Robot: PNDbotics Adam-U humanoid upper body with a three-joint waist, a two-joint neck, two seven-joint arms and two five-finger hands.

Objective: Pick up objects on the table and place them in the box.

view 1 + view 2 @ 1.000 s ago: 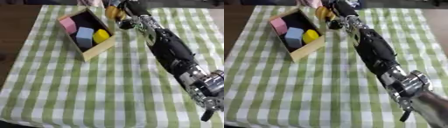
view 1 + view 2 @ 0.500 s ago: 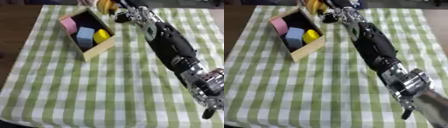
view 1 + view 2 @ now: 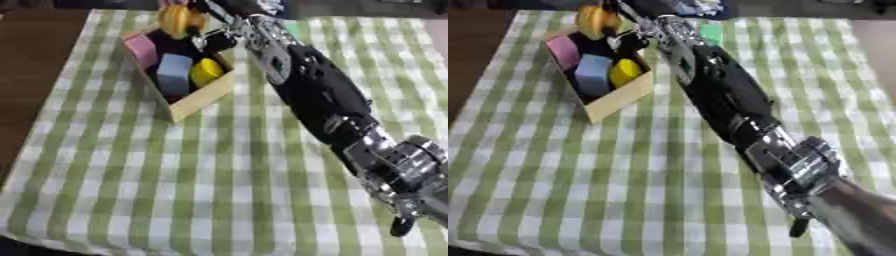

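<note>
Over the box (image 3: 199, 98), the right hand (image 3: 203, 31) holds an orange object (image 3: 175, 20)

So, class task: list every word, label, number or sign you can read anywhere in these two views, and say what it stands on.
None can be read.
The wooden box, the pink, blue and yellow blocks inside it, the orange-yellow object at the right hand, and the checked cloth show no lettering.

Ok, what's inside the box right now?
The box holds a pink block, a blue block and a yellow piece. The right hand covers its far corner.
</note>
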